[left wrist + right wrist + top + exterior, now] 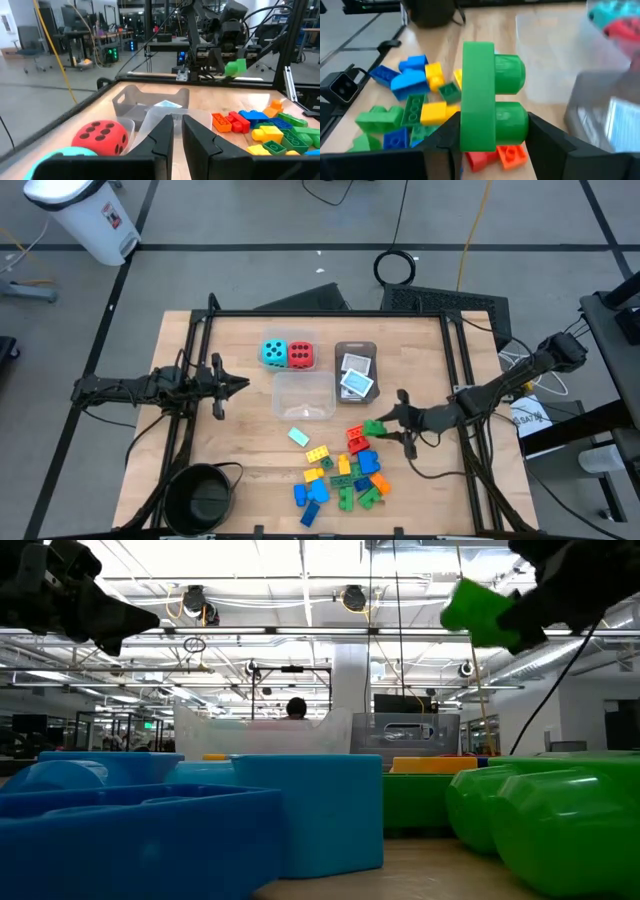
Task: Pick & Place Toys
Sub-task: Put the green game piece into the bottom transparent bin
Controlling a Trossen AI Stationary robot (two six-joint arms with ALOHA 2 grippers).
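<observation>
My right gripper (388, 424) is shut on a green brick (487, 117), which it holds in the air over the far end of the brick pile (345, 470); the low view shows this brick (480, 610) high up. The pile of blue, yellow, green, orange and red bricks lies on the table near its front edge. A teal die (273, 353) and a red die (300, 356) sit side by side at the back. My left gripper (228, 385) is moving, nearly shut, at the table's left, level, touching nothing. My right gripper pinches the green brick between its two fingers, one on the flat bottom side (466, 137), the other against a stud (522, 127). The fingers come from the table's right, slanting slightly down. The brick stands on edge, studs sideways, lifted clear of the pile.
A clear plastic tub (305, 395) stands mid-table. Beside it on the right, a grey tray (356, 348) holds white cards. A small pale card (299, 437) lies in front of the tub. A round black bowl (200, 498) sits at the front left corner.
</observation>
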